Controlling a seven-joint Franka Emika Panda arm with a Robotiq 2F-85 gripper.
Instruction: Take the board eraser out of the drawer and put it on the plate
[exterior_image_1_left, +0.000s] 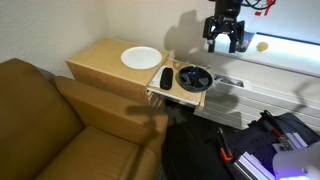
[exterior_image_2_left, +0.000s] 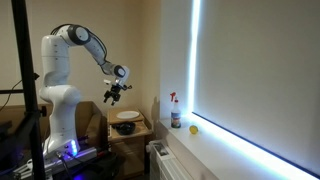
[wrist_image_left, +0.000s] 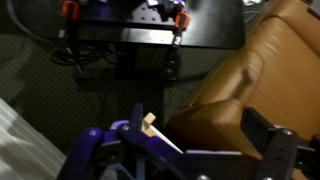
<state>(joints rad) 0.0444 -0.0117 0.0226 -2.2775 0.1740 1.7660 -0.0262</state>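
The board eraser (exterior_image_1_left: 166, 78), a small black oblong block, lies in the open pale wooden drawer (exterior_image_1_left: 160, 97), left of a round black dish (exterior_image_1_left: 193, 77). The white plate (exterior_image_1_left: 141, 57) sits on top of the cabinet (exterior_image_1_left: 100, 60) and also shows in an exterior view (exterior_image_2_left: 127, 116). My gripper (exterior_image_1_left: 225, 38) hangs high above and behind the drawer, open and empty. It also shows in an exterior view (exterior_image_2_left: 113, 96). In the wrist view my gripper (wrist_image_left: 180, 150) looks over the sofa and floor. The eraser and plate are out of that view.
A brown leather sofa (exterior_image_1_left: 60, 120) stands against the cabinet and fills part of the wrist view (wrist_image_left: 250, 70). A spray bottle (exterior_image_2_left: 176, 112) and a small yellow thing (exterior_image_2_left: 194, 129) stand on the windowsill. Dark bags and cables (exterior_image_1_left: 260, 150) lie on the floor.
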